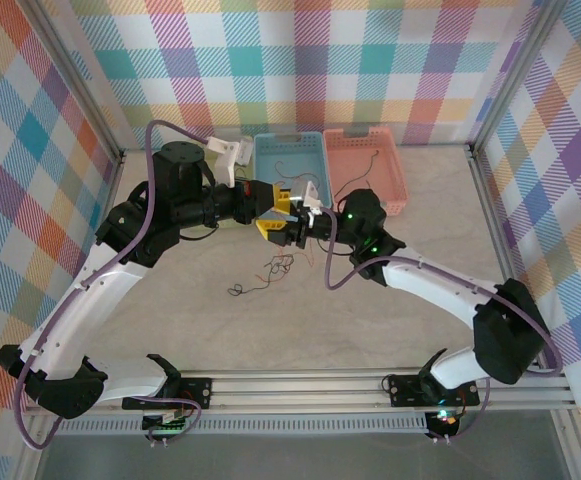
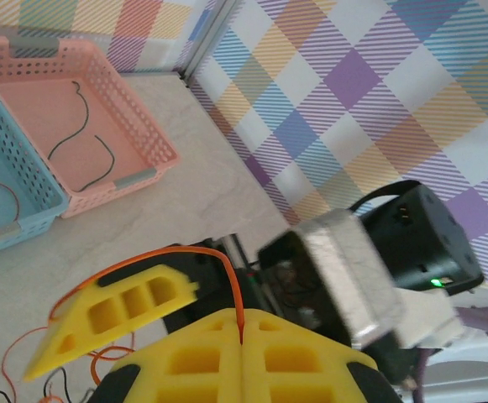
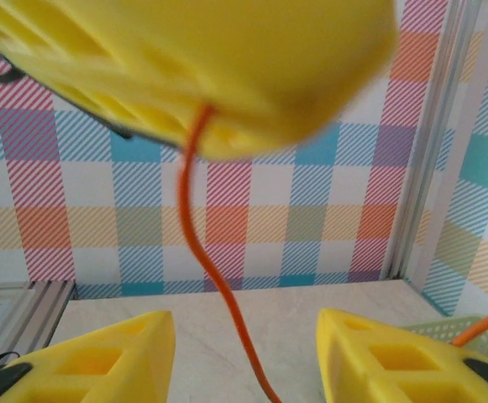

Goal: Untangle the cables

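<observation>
Near side: cable pile (image 1: 270, 270) lies on the table (image 1: 270, 335), between the two arms and just nearer than the grippers. It's a loose scribble of thin curly strands, red/orange plus a few dark ones, spread flat rather than knotted tight. A dark strand trails off to its near left.

Mid-table: both grippers meet above the pile's far edge. Left gripper (image 2: 242, 323) has its yellow fingers pressed together, pinching one orange cable (image 2: 238, 294) right at the seam. From the pinch the cable rises, arcs over to the left and drops toward the pile.

Right gripper (image 3: 244, 323) faces it nose to nose with its fingers spread wide. The same orange cable hangs from the left gripper's blurred yellow tips down through that gap, touching neither finger as far as I can tell. It's thin, smooth and gently S-curved, with no kinks.

Far side: blue basket (image 1: 290, 138) holds a few red/orange strands. Pink basket (image 1: 362, 135) sits just beside it on the right, with a couple of dark curly strands inside. Both baskets sit against the far checked wall (image 1: 300, 60).
</observation>
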You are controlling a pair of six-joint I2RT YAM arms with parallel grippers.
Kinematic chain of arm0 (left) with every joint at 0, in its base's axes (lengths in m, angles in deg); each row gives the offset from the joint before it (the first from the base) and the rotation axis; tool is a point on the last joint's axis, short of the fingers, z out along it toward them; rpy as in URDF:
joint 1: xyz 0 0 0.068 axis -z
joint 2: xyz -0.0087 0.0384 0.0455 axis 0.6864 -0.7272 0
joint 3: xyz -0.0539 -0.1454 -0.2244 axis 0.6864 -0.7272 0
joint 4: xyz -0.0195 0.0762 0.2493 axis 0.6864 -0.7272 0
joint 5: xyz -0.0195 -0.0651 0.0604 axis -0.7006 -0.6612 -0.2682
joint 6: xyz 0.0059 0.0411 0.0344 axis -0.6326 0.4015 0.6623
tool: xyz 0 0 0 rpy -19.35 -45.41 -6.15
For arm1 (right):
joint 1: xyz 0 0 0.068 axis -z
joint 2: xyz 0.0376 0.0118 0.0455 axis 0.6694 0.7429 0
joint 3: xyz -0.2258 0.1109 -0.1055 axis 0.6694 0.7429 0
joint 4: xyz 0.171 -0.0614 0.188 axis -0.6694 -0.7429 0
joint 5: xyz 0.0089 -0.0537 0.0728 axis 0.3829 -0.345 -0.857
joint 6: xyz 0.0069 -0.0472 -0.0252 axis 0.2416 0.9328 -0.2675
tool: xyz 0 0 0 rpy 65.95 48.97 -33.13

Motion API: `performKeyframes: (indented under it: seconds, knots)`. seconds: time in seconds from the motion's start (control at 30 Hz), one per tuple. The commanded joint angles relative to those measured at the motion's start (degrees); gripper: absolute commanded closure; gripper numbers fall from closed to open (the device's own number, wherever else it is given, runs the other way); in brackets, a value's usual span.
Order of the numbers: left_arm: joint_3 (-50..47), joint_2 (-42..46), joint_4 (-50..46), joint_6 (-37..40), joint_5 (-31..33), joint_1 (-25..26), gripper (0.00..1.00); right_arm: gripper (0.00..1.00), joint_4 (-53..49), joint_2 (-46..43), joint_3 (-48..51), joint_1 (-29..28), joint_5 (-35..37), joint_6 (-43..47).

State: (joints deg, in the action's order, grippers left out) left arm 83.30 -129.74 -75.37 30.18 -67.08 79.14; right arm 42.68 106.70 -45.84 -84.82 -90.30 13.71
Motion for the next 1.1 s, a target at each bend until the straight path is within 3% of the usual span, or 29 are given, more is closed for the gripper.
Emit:
performKeyframes:
  seconds: [0.0, 0.43, 0.63, 1.07]
  knots:
    - [0.08, 0.89, 2.25, -1.26, -2.14, -0.55, 1.0, 0.54, 2.32, 2.52, -1.21, -0.35, -2.15, -0.72]
    - [6.98, 0.04, 1.45, -2.23, -3.4, -0.55, 1.0, 0.65, 5.83, 14.6, 4.06, -0.26, 0.35, -1.14]
    - [14.69, -0.72, -1.79, -1.18, -1.25, -0.56, 1.0, 0.68, 7.44, 19.4, 6.78, 1.08, 2.39, -2.13]
    - [25.37, 0.69, -4.91, 1.41, 7.84, -0.68, 1.0, 0.75, -8.51, 20.61, 3.68, 5.53, 5.45, -2.0]
